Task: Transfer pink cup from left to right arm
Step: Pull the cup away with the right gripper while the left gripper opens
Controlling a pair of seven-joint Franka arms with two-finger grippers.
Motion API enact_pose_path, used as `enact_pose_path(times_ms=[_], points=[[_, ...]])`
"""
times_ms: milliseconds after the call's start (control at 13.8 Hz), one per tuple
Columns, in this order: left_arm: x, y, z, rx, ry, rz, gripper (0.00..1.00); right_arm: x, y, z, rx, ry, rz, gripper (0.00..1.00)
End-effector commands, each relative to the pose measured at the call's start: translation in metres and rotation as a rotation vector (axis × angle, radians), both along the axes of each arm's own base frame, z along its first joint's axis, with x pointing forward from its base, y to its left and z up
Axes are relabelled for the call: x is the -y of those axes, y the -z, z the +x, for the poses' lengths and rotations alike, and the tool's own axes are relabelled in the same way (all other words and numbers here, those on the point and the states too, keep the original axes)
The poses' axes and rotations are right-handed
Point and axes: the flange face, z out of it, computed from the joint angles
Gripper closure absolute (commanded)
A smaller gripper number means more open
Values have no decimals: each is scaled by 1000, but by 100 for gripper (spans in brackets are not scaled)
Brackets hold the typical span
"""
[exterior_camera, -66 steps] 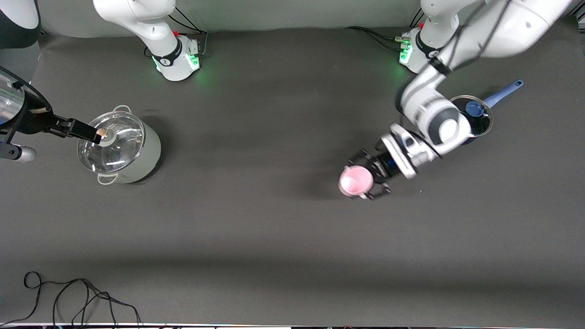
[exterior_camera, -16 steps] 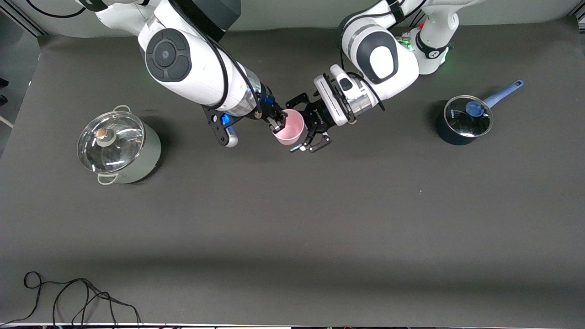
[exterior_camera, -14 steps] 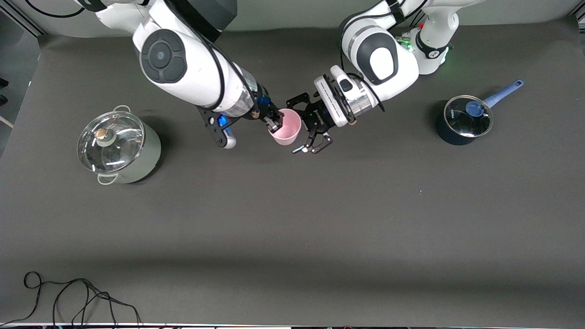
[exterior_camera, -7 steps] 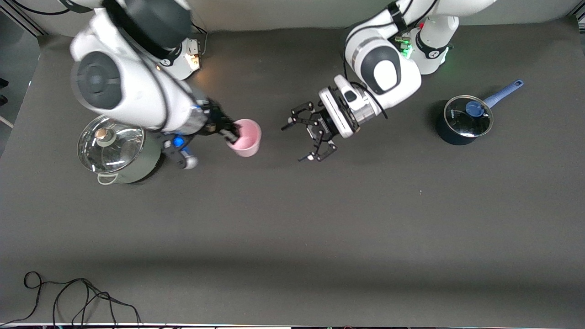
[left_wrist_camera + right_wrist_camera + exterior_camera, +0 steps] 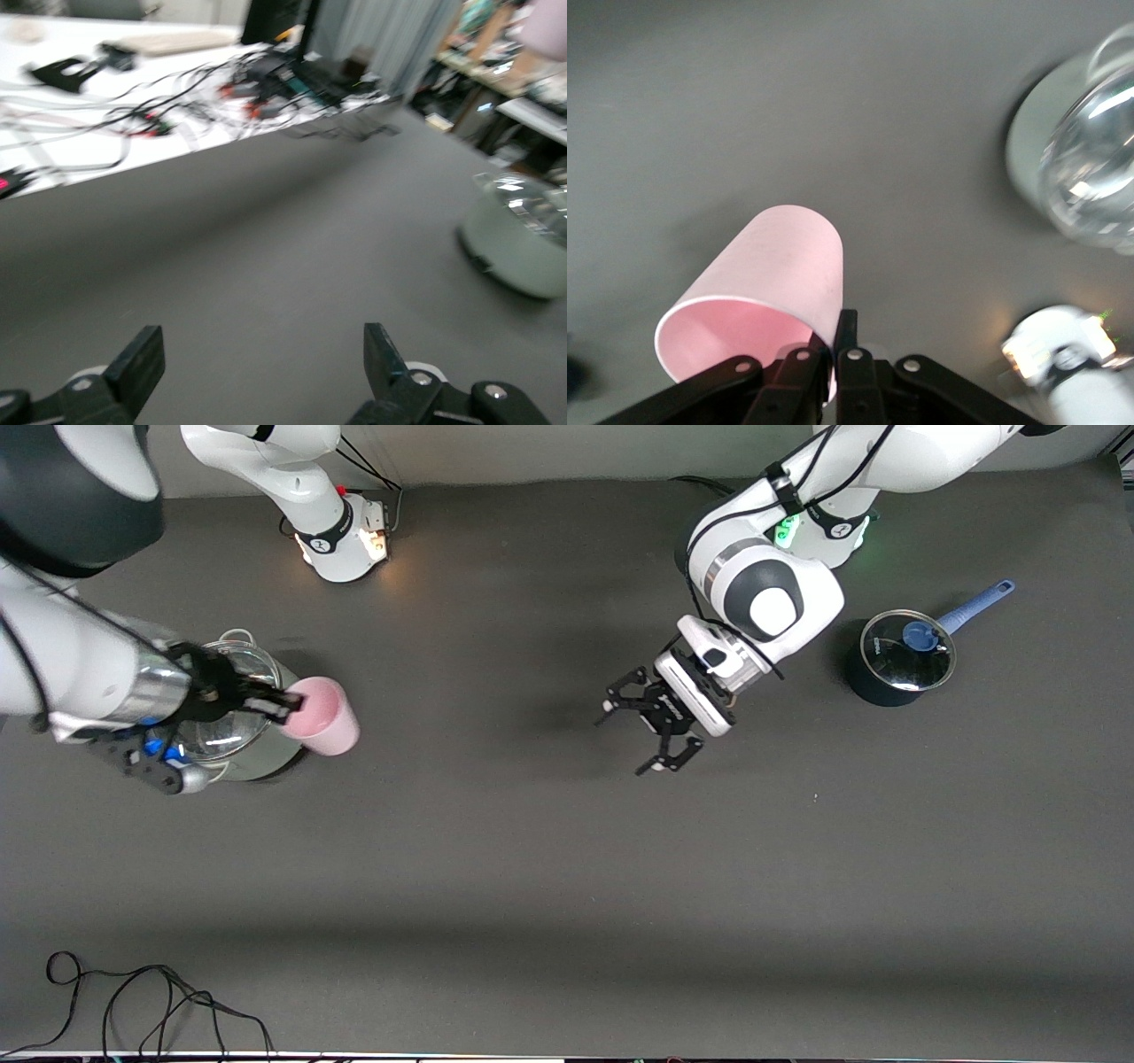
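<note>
The pink cup [image 5: 323, 716] is held by its rim in my right gripper [image 5: 288, 704], tilted in the air just beside the lidded pot. In the right wrist view the fingers [image 5: 849, 329] pinch the cup's wall [image 5: 780, 274], one inside the rim and one outside. My left gripper [image 5: 651, 731] is open and empty over the middle of the table, well apart from the cup. The left wrist view shows its two fingers spread wide [image 5: 263, 359] with only bare mat between them.
A pale-green pot with a glass lid [image 5: 266, 751] stands at the right arm's end, partly under the right hand; it also shows in the wrist views [image 5: 1081, 168] [image 5: 523, 252]. A dark-blue saucepan with lid [image 5: 899, 660] stands at the left arm's end. A black cable [image 5: 133, 1001] lies near the front edge.
The left gripper let go of the cup and drew back, open. The right arm carried the cup away from the middle toward its own end, up beside the pot.
</note>
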Motion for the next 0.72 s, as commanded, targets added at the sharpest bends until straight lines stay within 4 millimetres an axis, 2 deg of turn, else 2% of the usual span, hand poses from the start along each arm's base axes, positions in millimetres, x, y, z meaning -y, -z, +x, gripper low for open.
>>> enact_pose_path(times_ms=[0, 145, 290, 435, 652], points=[[-13, -17, 6, -63, -114, 20, 0, 33, 21, 5, 2, -171, -36, 100], [-16, -13, 5, -113, -154, 2, 0, 83, 42, 18, 11, -192, -3, 100], [-20, -12, 7, -165, -203, -33, 0, 117, 76, 27, 26, -228, 23, 100], [-21, -12, 5, -176, -217, -27, 0, 135, 115, 32, 60, -247, 35, 100], [-27, -14, 0, -188, -255, 53, 0, 134, 171, 36, 108, -233, 39, 100]])
